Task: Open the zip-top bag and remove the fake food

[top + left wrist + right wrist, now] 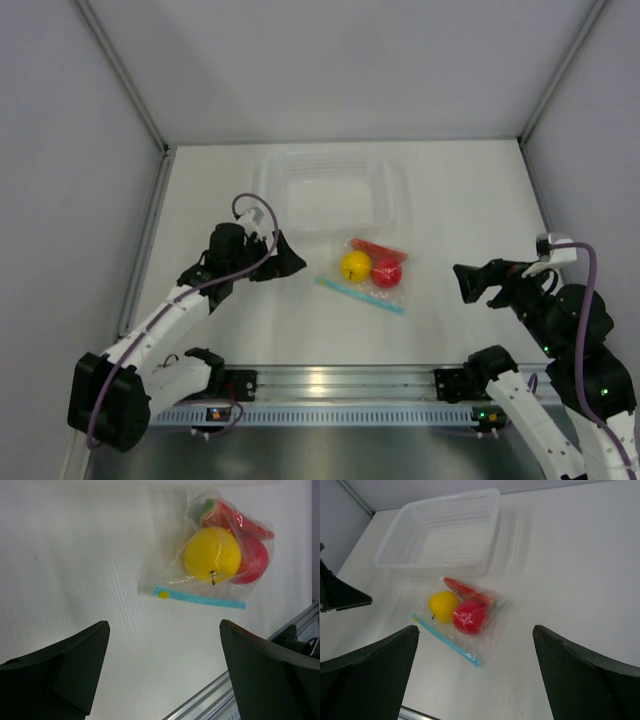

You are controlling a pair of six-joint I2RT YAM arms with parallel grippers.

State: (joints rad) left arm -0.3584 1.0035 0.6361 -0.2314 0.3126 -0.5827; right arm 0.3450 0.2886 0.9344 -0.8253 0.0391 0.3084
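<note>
The zip-top bag (372,272) lies flat on the white table, its light blue zip strip (360,296) along the near edge. Inside it are a yellow round fruit (354,265), a red round fruit (387,271) and a red-orange chili piece (376,247). The bag also shows in the left wrist view (160,580) and the right wrist view (495,630). The zip looks closed. My left gripper (290,258) is open and empty, left of the bag. My right gripper (468,282) is open and empty, right of the bag.
A rigid clear rectangular tray (330,190) stands just behind the bag; it shows as a perforated basket in the right wrist view (442,532). A metal rail (330,385) runs along the near table edge. Grey walls enclose the table on three sides.
</note>
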